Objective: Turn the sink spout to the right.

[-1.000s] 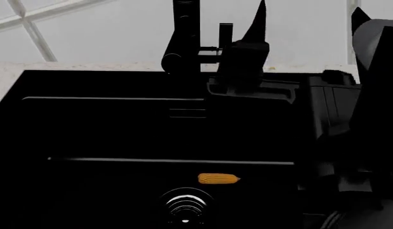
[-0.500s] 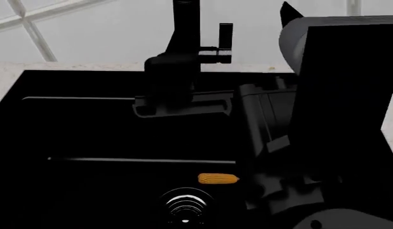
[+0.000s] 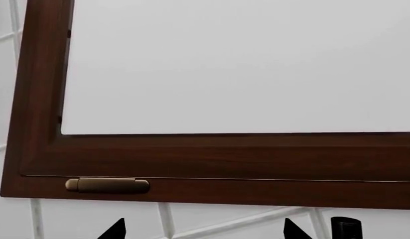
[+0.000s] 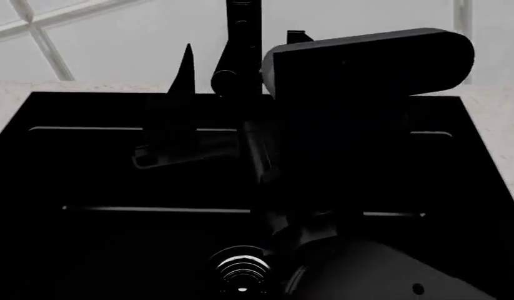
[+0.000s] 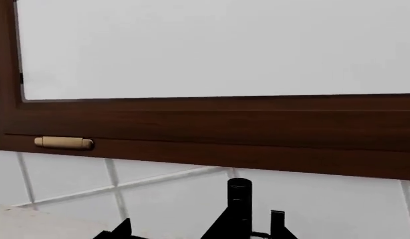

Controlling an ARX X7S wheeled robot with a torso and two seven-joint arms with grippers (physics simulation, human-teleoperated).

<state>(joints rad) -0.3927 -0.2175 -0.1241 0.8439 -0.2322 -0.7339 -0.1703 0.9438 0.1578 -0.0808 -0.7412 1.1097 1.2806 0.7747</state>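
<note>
A pointed black fingertip (image 4: 187, 69) of the right gripper (image 5: 168, 230), its fingers spread, rises left of the sink spout (image 4: 240, 47), a matte black tube standing behind the rectangular sink (image 4: 90, 169). The boxy right arm (image 4: 365, 69) fills the middle. The left gripper's (image 3: 201, 230) tips are also spread.

kitchen | black sink (image 4: 40, 156) (ringed drain (image 4: 242, 269)) | tiled wall (image 5: 171, 199)

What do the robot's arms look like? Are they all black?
Mostly. The arm over the sink is matte black: a boxy block with rounded corners, a grey rounded joint lower down. The tool has thin pointed black fingers, like spikes. No cables or markings show.
</note>
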